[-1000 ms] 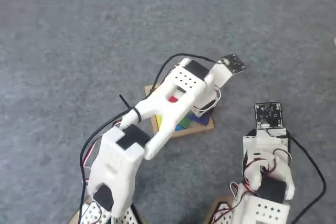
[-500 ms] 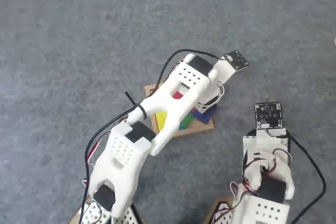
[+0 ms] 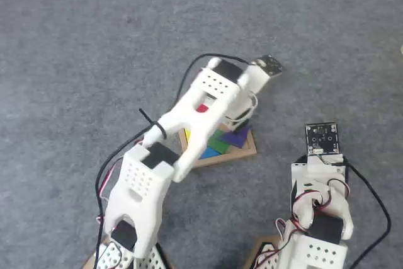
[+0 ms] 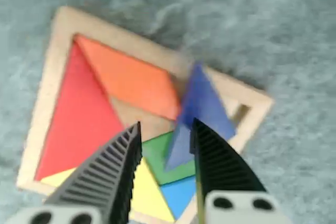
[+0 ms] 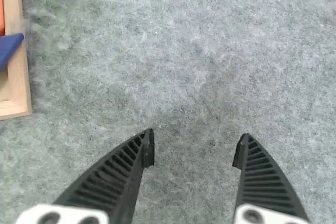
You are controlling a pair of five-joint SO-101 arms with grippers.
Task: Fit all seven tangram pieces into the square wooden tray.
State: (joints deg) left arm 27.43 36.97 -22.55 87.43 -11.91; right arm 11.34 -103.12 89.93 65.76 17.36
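At the left, stretched out over grey carpet (image 3: 75, 61): left claw (image 4: 166, 124), poised just above the tray (image 4: 58, 24), jaws a little apart, gripping nothing. Inside the tray: red triangle (image 4: 79, 114) against the rim, orange parallelogram (image 4: 131, 80) touching it, and yellow piece (image 4: 144, 192), green piece (image 4: 157, 153) and light blue piece (image 4: 178, 192) packed together. Toward the tray's right side: dark blue triangle (image 4: 205, 106), askew, overlapping the green piece, one tip up on the rim, not lying flat. Farther right, well apart from the tray: right claw (image 5: 196, 135), spread wide over bare carpet, holding nothing.
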